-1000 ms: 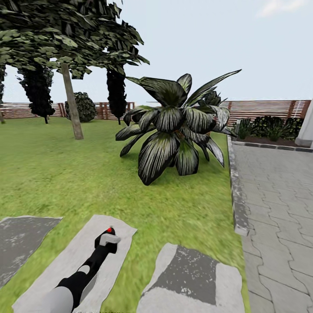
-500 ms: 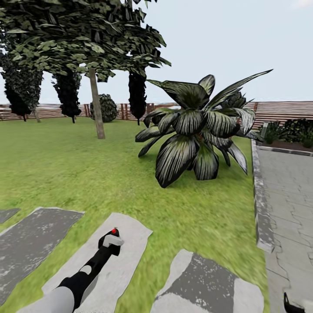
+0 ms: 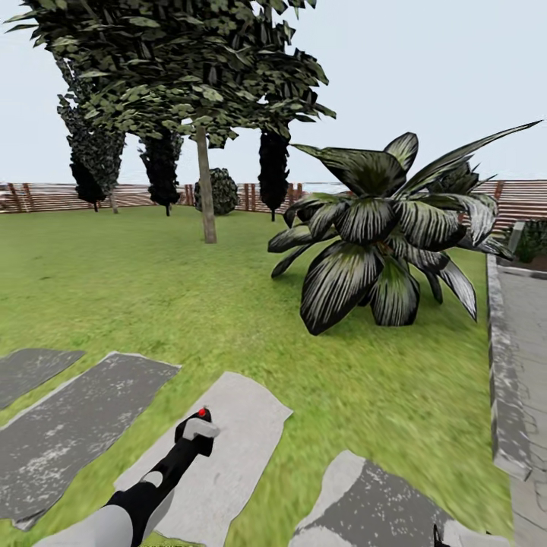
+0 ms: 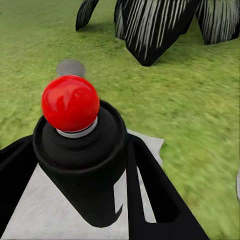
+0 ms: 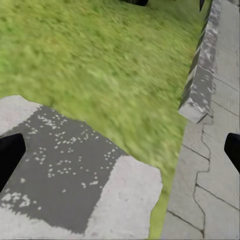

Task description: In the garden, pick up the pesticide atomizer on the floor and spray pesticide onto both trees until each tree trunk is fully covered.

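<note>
Dark-bodied pesticide atomizer [image 4: 82, 165] with a fat red knob on top and a sliver of white label down one side, sitting snug between the black fingers [image 4: 150, 195] of the left gripper [image 3: 196, 431]. Looks pinched from both sides, so calling the pickup part done. In the head view, same thing: small pale head with the red dot poking out at the end of the left arm, held out low over a pale stepping stone [image 3: 228, 448].

Spraying though? Not started as far as can be told. No white flecks visible on the trunk [image 3: 206, 190] of the broadleaf tree [image 3: 182, 68], which stands well beyond the gripper, way out across the lawn [image 3: 114, 281]. Second tree can't be picked out for sure from here, just narrow dark columnar ones along the slat fence [image 3: 45, 196]. So basically one step in, both trunks left to cover, plus the drive over there.

Right gripper [image 5: 120, 150] hanging spread wide, black tips at the far edges of its wrist view, nothing between them, just a grey speckled stepping slab [image 5: 65, 165], grass and a stone kerb [image 5: 200, 75] below.

Also a big striped dark-leaved plant [image 3: 380, 235] off ahead and to the right of the atomizer, closer than the tree. Worth steering round, probably.
</note>
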